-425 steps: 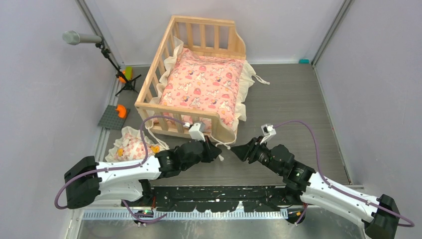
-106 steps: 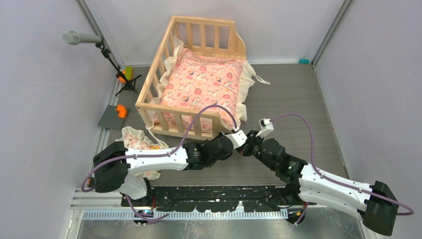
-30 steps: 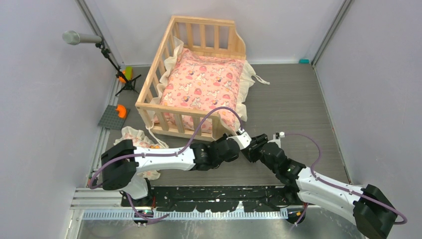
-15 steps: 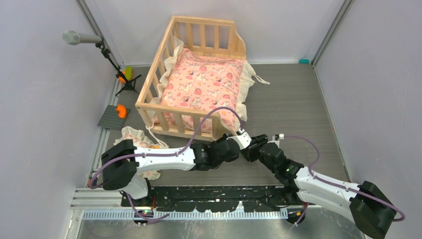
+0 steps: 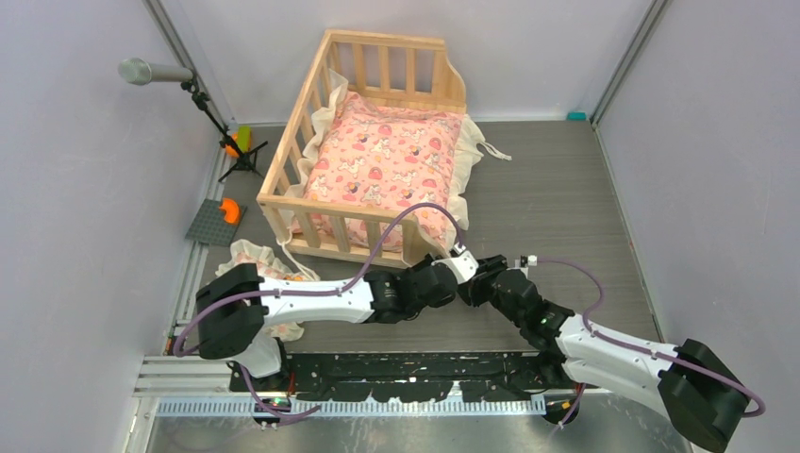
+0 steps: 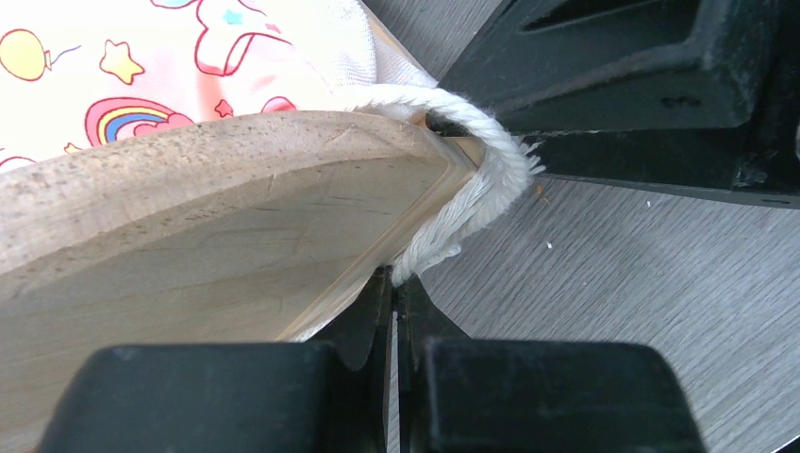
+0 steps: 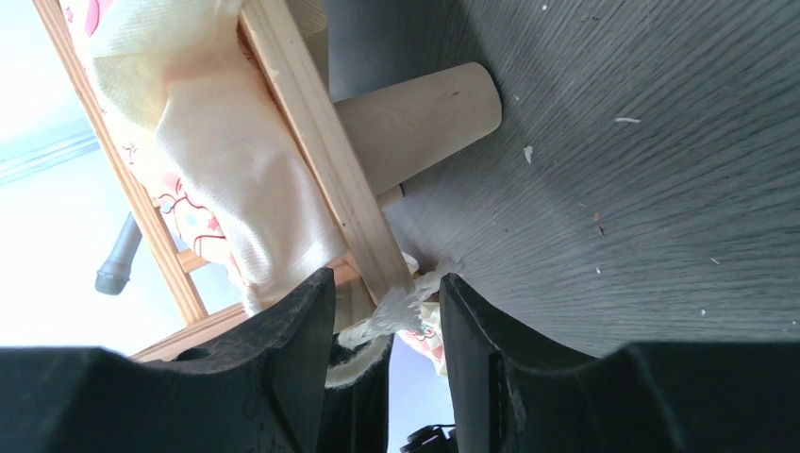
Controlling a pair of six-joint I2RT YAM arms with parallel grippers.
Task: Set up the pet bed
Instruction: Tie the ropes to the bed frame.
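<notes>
Now, both arms are crowded in at the near right corner of the pet bed (image 5: 311, 206), which stands toward the far left of the surface (image 5: 557, 189) with the pink cushion (image 5: 387, 156) lying inside it. The left tool (image 6: 394, 302) is pinched right down. The white cord (image 6: 495, 175) runs into its tips, so it looks to be holding that cord where it loops round the bed's corner board. The right tool (image 7: 384, 283) is partway wide, one finger either side of the same cord and the rail's edge, gripping nothing, close by the bed's round foot (image 7: 425, 118). Here's the worry: that cord is thin, so a tug could slip it out of the left tool. If the right tool closes as it stands, it may bite wood along with cord. And with both tools this tight at that corner, they could collide, or a pull could drag the bed or haul the cushion askew.
</notes>
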